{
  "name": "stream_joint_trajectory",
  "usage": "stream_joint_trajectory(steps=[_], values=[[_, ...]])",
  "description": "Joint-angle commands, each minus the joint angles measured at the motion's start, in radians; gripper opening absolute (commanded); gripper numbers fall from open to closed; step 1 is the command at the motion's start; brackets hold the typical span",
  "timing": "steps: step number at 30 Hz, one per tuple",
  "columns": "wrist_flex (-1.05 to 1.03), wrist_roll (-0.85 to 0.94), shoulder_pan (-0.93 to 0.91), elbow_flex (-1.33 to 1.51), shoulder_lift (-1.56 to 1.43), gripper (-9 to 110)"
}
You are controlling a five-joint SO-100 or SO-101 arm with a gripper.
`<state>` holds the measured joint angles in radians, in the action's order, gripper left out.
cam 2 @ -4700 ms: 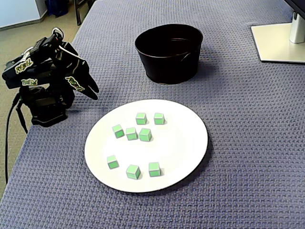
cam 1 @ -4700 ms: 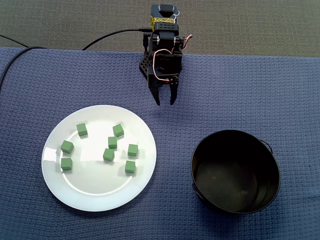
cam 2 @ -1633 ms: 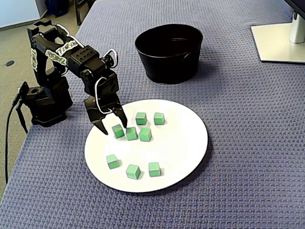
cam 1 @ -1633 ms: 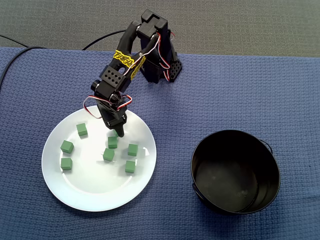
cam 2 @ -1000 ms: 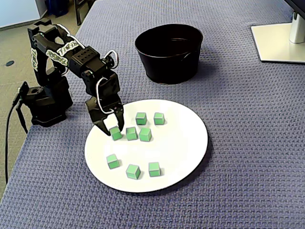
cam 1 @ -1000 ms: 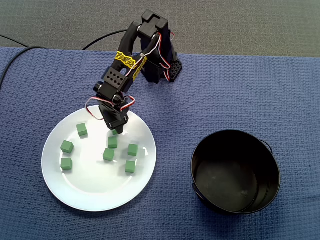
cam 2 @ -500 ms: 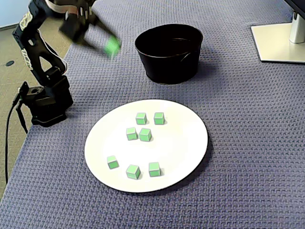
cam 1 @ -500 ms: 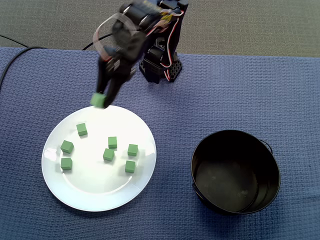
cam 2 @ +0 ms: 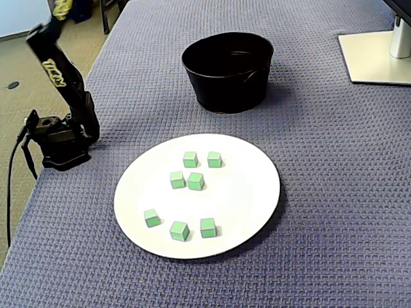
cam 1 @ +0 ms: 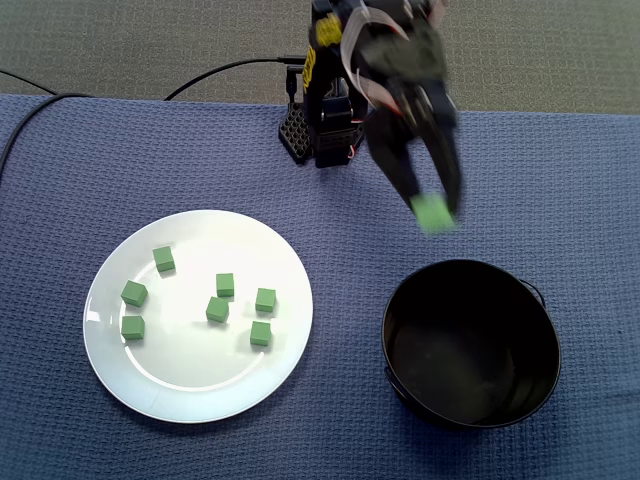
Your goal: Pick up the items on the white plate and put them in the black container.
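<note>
Pincer around green cube — arm lettering blurred

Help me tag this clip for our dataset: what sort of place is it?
Probably an office or lab desk: a blue waffle cloth covers the table, a monitor-stand base sits at one edge, carpet lies beyond, and the gripper holds a green cube.

We see a white plate with seven green cubes, a paler green eighth cube, a black container, a black arm with yellow lettering, a black cable, a blue waffle-weave cloth, and speckled grey carpet beyond the cloth's far edge.
</note>
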<state>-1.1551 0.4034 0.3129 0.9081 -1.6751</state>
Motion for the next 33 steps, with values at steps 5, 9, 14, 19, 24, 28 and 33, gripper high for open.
stream_joint_trajectory(steps=[5,9,14,19,24,28,33], values=[[-0.069,-0.209,0.120,-0.109,0.554,0],[-0.092,-0.252,0.153,-0.181,0.716,0],[-0.135,-0.255,0.179,-0.273,0.865,0],[-0.138,-0.293,0.175,-0.293,0.864,19],[-0.222,-0.227,0.152,-0.316,0.715,33],[-0.362,-0.055,0.101,-0.371,0.509,34],[-0.595,-0.031,-0.123,-0.460,0.262,34]])
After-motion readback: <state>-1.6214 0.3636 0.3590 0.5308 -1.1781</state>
